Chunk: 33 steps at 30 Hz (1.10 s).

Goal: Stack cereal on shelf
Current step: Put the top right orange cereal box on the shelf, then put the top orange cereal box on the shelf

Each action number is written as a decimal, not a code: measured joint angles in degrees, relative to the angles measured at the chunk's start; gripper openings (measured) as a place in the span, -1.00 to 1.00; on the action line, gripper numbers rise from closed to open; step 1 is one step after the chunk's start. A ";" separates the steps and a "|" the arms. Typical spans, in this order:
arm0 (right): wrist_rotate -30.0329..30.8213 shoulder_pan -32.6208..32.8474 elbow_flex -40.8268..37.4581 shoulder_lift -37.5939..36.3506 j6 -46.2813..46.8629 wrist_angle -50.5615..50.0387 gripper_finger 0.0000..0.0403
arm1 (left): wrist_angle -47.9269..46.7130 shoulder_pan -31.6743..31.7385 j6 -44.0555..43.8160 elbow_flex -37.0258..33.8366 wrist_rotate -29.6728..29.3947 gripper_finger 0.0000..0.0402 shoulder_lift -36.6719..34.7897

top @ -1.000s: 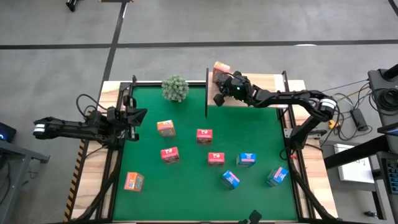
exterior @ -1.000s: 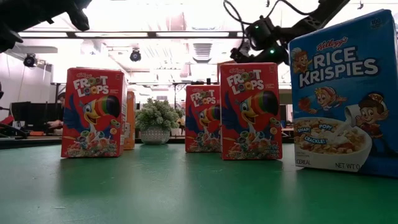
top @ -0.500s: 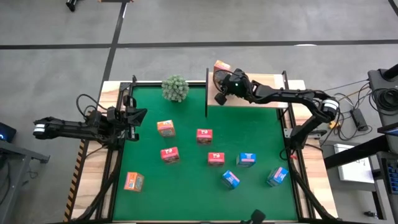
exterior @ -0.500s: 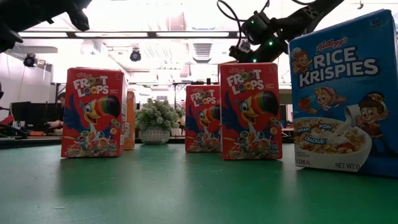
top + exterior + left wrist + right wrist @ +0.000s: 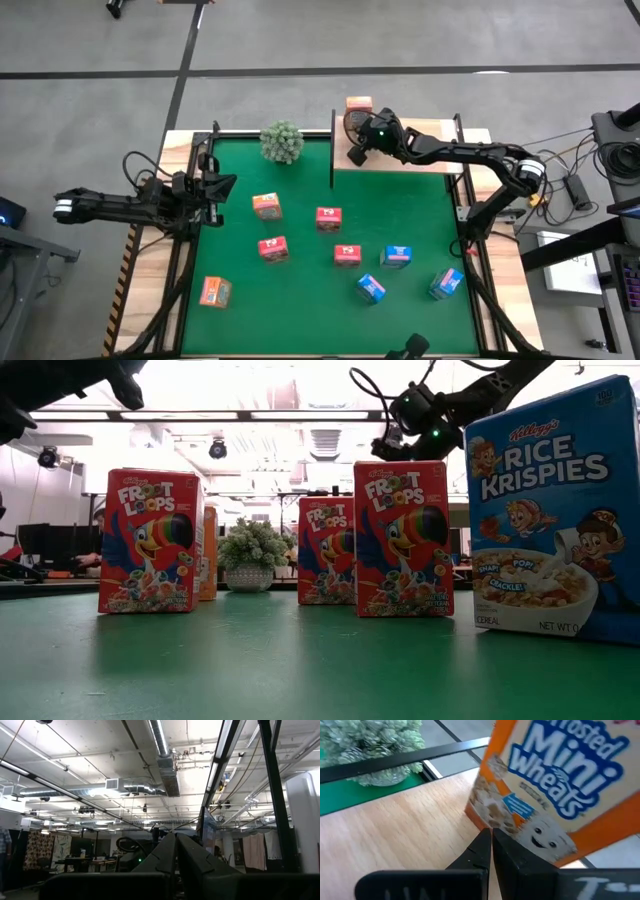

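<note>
An orange cereal box (image 5: pixel 555 780) stands upright at the far left corner of the wooden shelf (image 5: pixel 420 150), where the high view also shows the box (image 5: pixel 358 103). My right gripper (image 5: pixel 489 836) is shut, low in front of its printed face, above the shelf board (image 5: pixel 410 840). On the green mat (image 5: pixel 300 300) stand other cereal boxes: orange (image 5: pixel 266 205), red (image 5: pixel 328 217) and blue (image 5: pixel 396 256) among them. My left gripper (image 5: pixel 228 183) waits shut at the mat's left edge, pointing upward. My right gripper meets the orange box with its shut fingertips (image 5: pixel 482 845) against the lower part of the printed face (image 5: pixel 495 817), close to the bottom edge. The fingers come from the table's right, slanting downward. The box stands upright, its bottom on the shelf board.
A fuzzy green plant (image 5: pixel 282 141) stands just left of the shelf, behind a thin black post (image 5: pixel 332 150). Another post (image 5: pixel 458 130) rises at the shelf's right end. In the low view, red boxes (image 5: pixel 402 540) and a blue box (image 5: pixel 555 510) fill the mat.
My right gripper has edged toward the table's right and tipped a little. The orange box on the shelf has shifted toward the far edge and shows less of its face from above than a second ago.
</note>
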 joint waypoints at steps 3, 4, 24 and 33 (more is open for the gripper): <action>-0.08 -0.17 -0.02 0.05 -0.21 0.70 -0.96 | 0.00 0.00 0.00 0.00 0.00 -1.00 0.00; -0.08 -0.33 -0.02 0.05 -0.25 1.04 -0.96 | 0.00 0.00 0.00 0.00 0.00 -1.00 0.00; -12.32 5.10 -0.06 -6.41 5.20 -6.90 -0.96 | 0.00 -0.02 -0.65 0.00 0.02 -1.00 0.00; -12.30 16.93 -4.29 -20.12 3.36 -15.56 -0.96 | 0.26 0.00 -2.13 0.41 0.00 -1.00 2.01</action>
